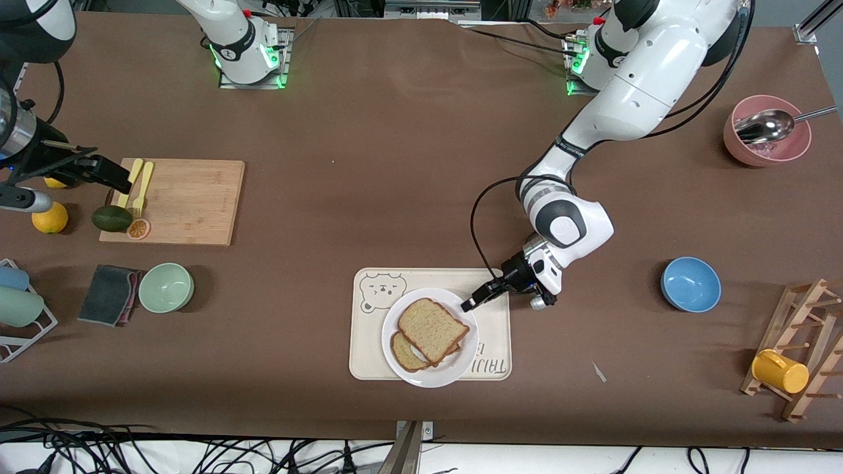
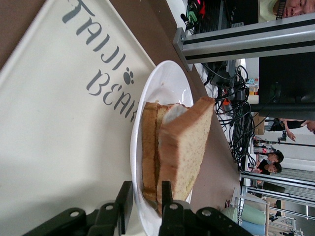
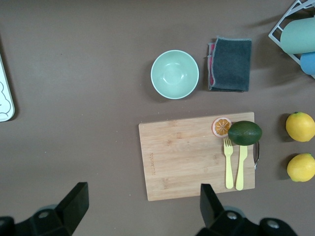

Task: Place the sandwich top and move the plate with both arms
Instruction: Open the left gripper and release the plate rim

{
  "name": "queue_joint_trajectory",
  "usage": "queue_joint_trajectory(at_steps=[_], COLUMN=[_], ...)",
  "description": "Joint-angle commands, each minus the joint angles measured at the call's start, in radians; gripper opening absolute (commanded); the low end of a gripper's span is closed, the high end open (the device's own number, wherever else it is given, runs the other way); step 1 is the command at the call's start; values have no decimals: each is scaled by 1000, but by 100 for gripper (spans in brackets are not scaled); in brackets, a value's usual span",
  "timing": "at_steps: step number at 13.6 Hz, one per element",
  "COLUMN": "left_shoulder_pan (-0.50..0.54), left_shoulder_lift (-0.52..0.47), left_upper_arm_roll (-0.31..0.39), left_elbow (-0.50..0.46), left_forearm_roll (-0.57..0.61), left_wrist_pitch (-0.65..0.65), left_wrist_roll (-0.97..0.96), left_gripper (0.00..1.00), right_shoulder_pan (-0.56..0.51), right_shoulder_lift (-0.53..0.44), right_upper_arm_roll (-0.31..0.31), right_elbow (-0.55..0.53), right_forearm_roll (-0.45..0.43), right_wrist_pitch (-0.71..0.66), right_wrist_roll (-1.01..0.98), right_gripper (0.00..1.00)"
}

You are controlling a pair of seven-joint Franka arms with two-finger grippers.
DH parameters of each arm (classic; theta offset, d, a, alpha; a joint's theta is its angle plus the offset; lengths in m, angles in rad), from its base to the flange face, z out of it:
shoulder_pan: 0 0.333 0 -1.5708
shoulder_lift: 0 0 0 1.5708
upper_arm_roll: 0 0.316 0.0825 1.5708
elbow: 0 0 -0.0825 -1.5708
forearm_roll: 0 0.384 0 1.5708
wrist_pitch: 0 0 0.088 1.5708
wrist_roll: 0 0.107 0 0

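Observation:
The sandwich top (image 1: 433, 328) lies on a lower bread slice (image 1: 403, 355) on the round white plate (image 1: 435, 380), which sits on the cream bear-printed tray (image 1: 369, 359). My left gripper (image 1: 469, 305) is at the plate's rim on the side toward the left arm's end of the table. In the left wrist view the gripper (image 2: 146, 196) is partly open above the plate's rim (image 2: 165, 83), right next to the sandwich top (image 2: 184, 147). My right gripper (image 1: 117, 176) is open and empty, waiting over the cutting board's edge; it also shows in the right wrist view (image 3: 142, 189).
A wooden cutting board (image 1: 188, 201) holds yellow cutlery, an avocado (image 1: 110, 218) and an orange slice. A green bowl (image 1: 166, 287) and a grey cloth (image 1: 108, 293) lie nearer the camera. A blue bowl (image 1: 690, 284), a pink bowl with a ladle (image 1: 767, 131) and a cup rack (image 1: 800, 359) are toward the left arm's end.

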Motion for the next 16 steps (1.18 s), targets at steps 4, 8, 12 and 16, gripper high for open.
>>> queue_joint_trajectory(at_steps=[4, 8, 12, 16], left_shoulder_pan=[6, 19, 36, 69], left_shoulder_lift=[-10, -57, -128, -136], left_upper_arm_roll=[-1, -1, -1, -2], left_elbow=[-17, -61, -138, -160], left_forearm_roll=[-20, -20, -19, 41], left_wrist_pitch=[11, 11, 11, 11], left_wrist_roll=[20, 18, 17, 9], left_gripper=[44, 53, 99, 99], right_shoulder_pan=[13, 24, 30, 30], right_shoulder_lift=[-9, -6, -9, -8], right_upper_arm_roll=[9, 12, 13, 15], right_elbow=[-12, -13, -44, -47], right_forearm_roll=[13, 13, 19, 33], right_wrist_pitch=[15, 14, 45, 43], right_wrist_roll=[0, -3, -3, -15], right_gripper=[100, 100, 100, 100])
